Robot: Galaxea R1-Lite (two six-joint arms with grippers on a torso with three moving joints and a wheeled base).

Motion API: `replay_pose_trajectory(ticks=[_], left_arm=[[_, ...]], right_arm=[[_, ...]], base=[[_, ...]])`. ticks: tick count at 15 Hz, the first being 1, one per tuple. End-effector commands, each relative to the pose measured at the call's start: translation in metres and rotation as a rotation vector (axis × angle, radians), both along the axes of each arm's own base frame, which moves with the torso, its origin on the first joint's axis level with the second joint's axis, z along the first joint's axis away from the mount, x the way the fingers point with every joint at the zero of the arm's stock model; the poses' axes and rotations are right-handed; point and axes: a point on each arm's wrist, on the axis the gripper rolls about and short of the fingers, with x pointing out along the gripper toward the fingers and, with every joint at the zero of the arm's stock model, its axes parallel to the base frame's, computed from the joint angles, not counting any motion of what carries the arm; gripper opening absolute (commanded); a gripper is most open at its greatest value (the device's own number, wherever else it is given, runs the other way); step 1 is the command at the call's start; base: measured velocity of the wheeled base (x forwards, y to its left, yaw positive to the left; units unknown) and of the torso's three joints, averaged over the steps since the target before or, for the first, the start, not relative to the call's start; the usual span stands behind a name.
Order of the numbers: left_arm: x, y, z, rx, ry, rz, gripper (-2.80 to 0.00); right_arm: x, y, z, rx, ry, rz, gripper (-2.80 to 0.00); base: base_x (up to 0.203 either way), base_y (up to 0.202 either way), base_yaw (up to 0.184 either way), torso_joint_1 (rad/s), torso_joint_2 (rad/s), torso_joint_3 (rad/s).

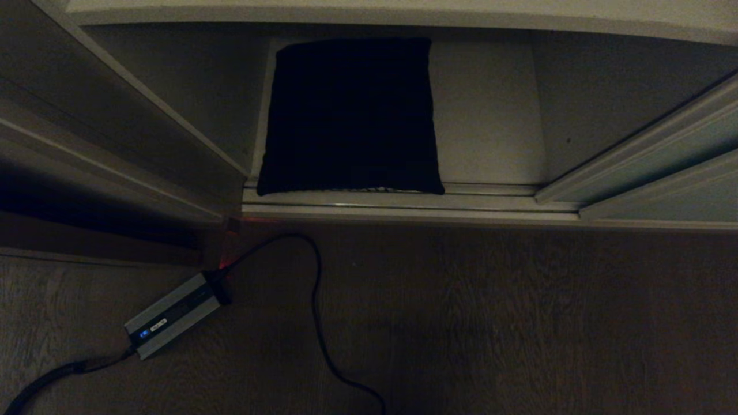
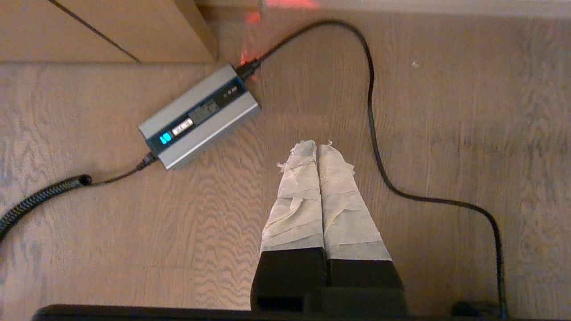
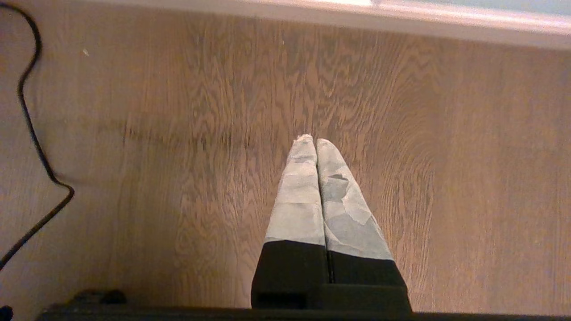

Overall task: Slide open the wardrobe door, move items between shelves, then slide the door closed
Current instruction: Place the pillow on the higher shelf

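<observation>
A square black cushion (image 1: pixel 349 115) lies flat on the lowest off-white shelf (image 1: pixel 490 115) inside the wardrobe, its front edge at the floor track (image 1: pixel 403 202). The front edge of a higher shelf (image 1: pixel 403 14) runs across above it. The pale grey-green sliding wardrobe door (image 1: pixel 663 153) stands over to the right, leaving the bay with the cushion uncovered. Neither arm shows in the head view. My left gripper (image 2: pixel 317 145) hangs shut over the wooden floor, close to the power brick. My right gripper (image 3: pixel 311 140) is also shut and empty over bare floor.
A grey power brick (image 1: pixel 173 314) (image 2: pixel 198 117) lies on the floor left of the opening, and its black cable (image 1: pixel 316 300) (image 2: pixel 372 133) loops across the boards in front of the track. Brown wood side panelling (image 1: pixel 86 144) borders the wardrobe on the left.
</observation>
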Motion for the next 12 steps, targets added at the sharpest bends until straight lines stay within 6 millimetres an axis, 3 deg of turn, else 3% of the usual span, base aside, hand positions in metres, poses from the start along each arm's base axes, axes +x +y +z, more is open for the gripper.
replay_pose_trajectory(ticks=[1, 12], left_arm=[[0.0001, 0.0000, 0.0001, 0.000, 0.001, 0.000, -2.80], [0.0001, 0.0000, 0.0003, 0.002, -0.001, 0.000, -2.80]], right_arm=[[0.0002, 0.0000, -0.0009, 0.000, 0.002, 0.000, -2.80], [0.0001, 0.0000, -0.0009, 0.000, 0.002, 0.000, -2.80]], base=[[0.000, 0.000, 0.000, 0.006, 0.01, -0.202], [0.000, 0.000, 0.000, 0.003, 0.00, -0.199]])
